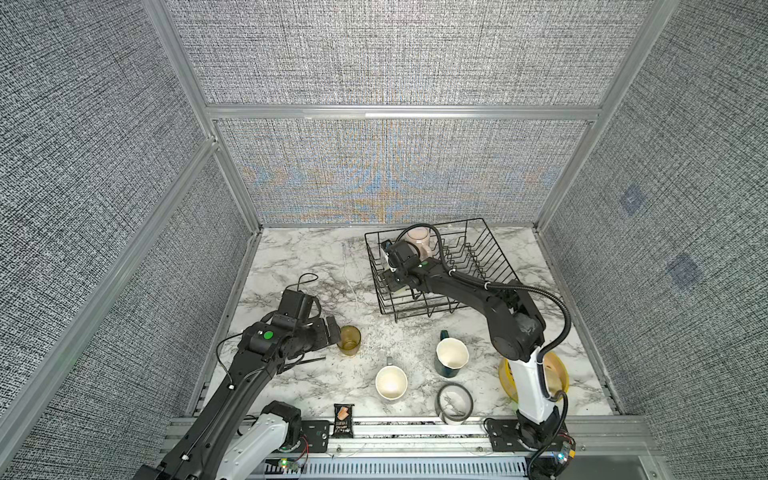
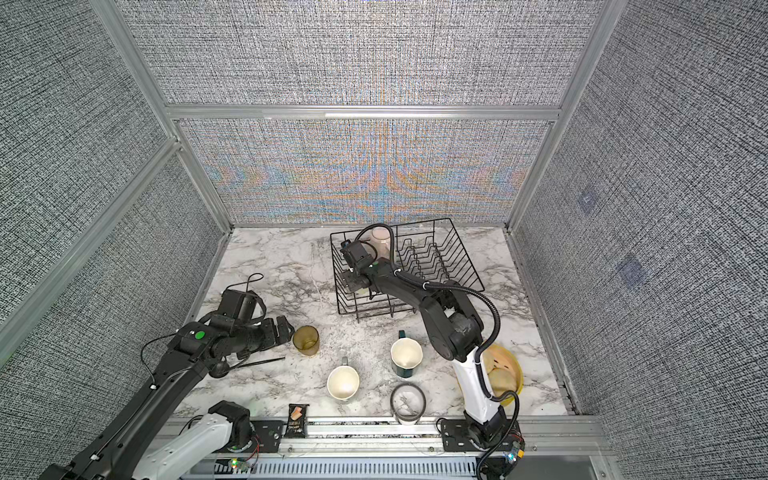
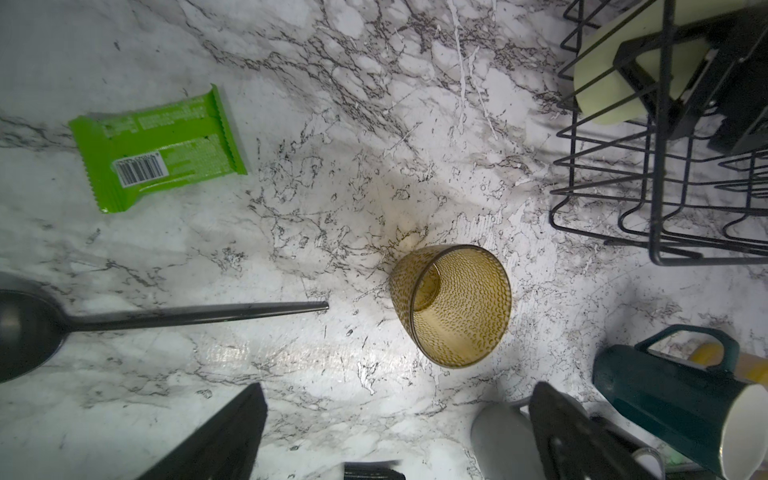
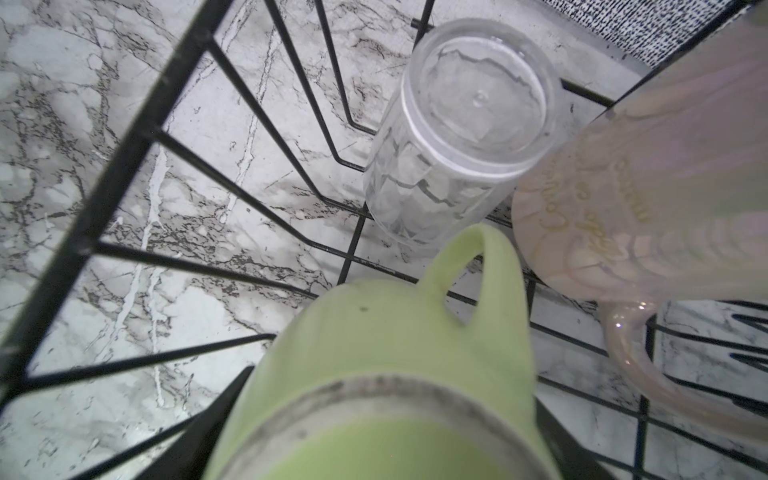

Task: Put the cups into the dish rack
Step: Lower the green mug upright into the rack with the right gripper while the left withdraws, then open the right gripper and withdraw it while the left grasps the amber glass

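Note:
My left gripper (image 1: 334, 332) (image 3: 399, 390) is open and empty, just short of the upright amber tumbler (image 1: 349, 340) (image 3: 457, 307). The grey mug (image 1: 391, 383) and the dark teal mug (image 1: 451, 356) stand upright on the marble in front of the black wire dish rack (image 1: 494, 249) (image 4: 124, 174). My right gripper (image 1: 395, 286) (image 4: 386, 415) reaches into the rack's near left part. Its fingers (image 4: 216, 415) closely flank the upside-down pale green mug (image 4: 395, 340), and I cannot make out whether they press on it. The clear glass (image 4: 457, 137) and pink mug (image 4: 644, 208) stand inverted just beyond.
A grey tape ring (image 1: 454, 401) and a black snack packet (image 1: 344, 419) lie near the front edge. The yellow basket (image 1: 557, 374) sits behind my right arm. A black spoon (image 3: 166, 316) and a green wrapper (image 3: 158, 153) lie left of the tumbler.

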Controlling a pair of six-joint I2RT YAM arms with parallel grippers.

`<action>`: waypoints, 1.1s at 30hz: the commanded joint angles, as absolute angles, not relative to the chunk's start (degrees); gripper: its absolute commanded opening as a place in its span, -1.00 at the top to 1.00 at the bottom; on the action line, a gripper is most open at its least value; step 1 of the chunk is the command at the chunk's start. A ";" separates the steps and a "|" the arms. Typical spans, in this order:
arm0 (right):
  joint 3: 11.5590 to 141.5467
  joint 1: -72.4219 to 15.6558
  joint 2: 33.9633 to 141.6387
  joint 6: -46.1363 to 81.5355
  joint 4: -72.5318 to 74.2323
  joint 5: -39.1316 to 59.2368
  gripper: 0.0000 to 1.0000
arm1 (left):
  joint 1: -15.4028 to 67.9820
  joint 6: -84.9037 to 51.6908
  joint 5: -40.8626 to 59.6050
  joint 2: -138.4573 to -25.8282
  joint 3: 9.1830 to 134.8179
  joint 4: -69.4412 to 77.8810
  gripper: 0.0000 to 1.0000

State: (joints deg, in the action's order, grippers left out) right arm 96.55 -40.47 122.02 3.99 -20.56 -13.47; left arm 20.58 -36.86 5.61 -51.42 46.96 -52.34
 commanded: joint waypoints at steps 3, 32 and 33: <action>97.26 -40.69 120.50 5.46 -21.09 -15.35 -0.84 | 20.57 -36.51 7.06 -51.63 47.11 -51.02 -0.99; 62.27 -39.60 72.07 14.81 -17.61 -15.52 -0.98 | 20.83 -41.42 12.83 -58.46 38.94 -40.92 -0.52; 61.57 -39.48 70.99 14.92 -18.39 -14.92 -0.98 | 20.81 -41.40 12.83 -59.09 38.94 -40.35 -0.51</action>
State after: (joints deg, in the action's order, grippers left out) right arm 62.87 -39.64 73.03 13.28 -18.61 -15.07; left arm 20.84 -41.10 12.82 -58.19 38.96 -43.00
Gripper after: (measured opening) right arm 0.990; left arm 0.759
